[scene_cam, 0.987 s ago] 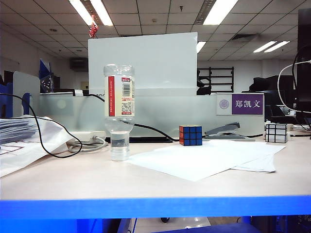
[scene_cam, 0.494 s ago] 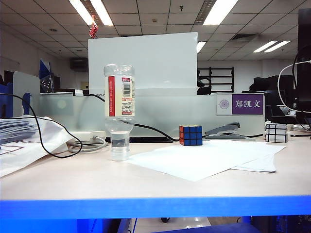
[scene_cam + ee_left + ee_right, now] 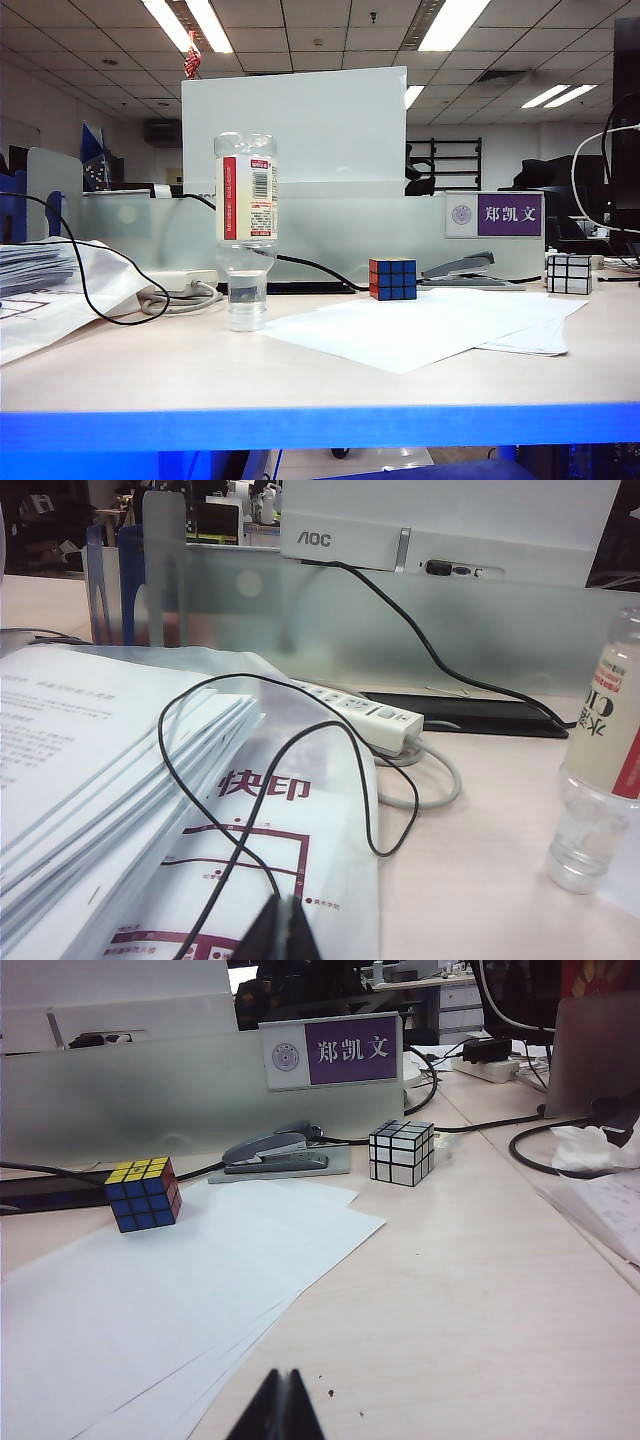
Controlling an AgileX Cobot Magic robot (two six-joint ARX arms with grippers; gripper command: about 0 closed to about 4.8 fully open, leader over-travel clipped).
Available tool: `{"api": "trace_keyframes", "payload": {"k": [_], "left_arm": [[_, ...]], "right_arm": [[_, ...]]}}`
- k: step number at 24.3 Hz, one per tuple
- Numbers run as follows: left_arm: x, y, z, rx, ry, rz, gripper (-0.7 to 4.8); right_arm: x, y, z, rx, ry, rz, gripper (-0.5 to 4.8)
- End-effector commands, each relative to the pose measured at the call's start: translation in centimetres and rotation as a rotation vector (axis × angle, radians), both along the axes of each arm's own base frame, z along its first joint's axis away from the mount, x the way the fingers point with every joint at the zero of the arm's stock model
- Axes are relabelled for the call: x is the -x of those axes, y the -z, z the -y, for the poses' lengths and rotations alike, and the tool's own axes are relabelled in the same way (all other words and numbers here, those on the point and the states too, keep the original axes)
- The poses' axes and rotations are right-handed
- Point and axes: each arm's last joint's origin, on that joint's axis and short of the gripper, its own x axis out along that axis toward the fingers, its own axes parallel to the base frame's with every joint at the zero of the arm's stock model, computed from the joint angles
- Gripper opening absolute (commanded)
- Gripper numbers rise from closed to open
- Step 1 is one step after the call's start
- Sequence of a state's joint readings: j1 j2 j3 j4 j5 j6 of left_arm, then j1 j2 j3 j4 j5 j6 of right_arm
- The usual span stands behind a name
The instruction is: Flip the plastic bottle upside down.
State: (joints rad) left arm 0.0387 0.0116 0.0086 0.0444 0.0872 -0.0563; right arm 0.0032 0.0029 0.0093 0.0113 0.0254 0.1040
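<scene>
The plastic bottle (image 3: 246, 230) stands upside down on the desk, neck down, its white label with the red stripe upright on the wide part. The left wrist view catches the plastic bottle (image 3: 600, 770) at the far side of the desk from the paper stack, neck on the wood. My left gripper (image 3: 281, 908) is shut and empty, hovering over printed sheets well away from the bottle. My right gripper (image 3: 281, 1380) is shut with nothing in it, above bare desk beside white sheets. Neither gripper shows in the exterior view.
A coloured Rubik's cube (image 3: 392, 279), a stapler (image 3: 459, 270) and a mirror cube (image 3: 568, 273) stand behind loose white sheets (image 3: 420, 325). A paper stack (image 3: 90, 770), a black cable (image 3: 300, 750) and a power strip (image 3: 370, 718) lie at the left. A frosted partition (image 3: 340, 230) closes the back.
</scene>
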Motion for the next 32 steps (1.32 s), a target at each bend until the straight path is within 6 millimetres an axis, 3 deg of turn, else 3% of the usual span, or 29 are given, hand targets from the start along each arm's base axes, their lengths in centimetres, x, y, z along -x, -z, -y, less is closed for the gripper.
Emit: {"api": "trace_keyframes", "payload": {"k": [1,17,32], "left_arm": [[0.0,-0.2,0.0,-0.004,0.004,0.015,-0.03],[0.0,-0.2,0.0,-0.004,0.004,0.015,-0.03],[0.0,-0.2,0.0,-0.004,0.004,0.015,-0.03]], "right_arm": [[0.0,0.0,0.0,0.028,0.0,0.017,-0.09],[0.0,-0.5,0.0,0.072,0.003,0.069,-0.09],[0.0,0.6,0.0,0.072,-0.001,-0.045,-0.09]]}}
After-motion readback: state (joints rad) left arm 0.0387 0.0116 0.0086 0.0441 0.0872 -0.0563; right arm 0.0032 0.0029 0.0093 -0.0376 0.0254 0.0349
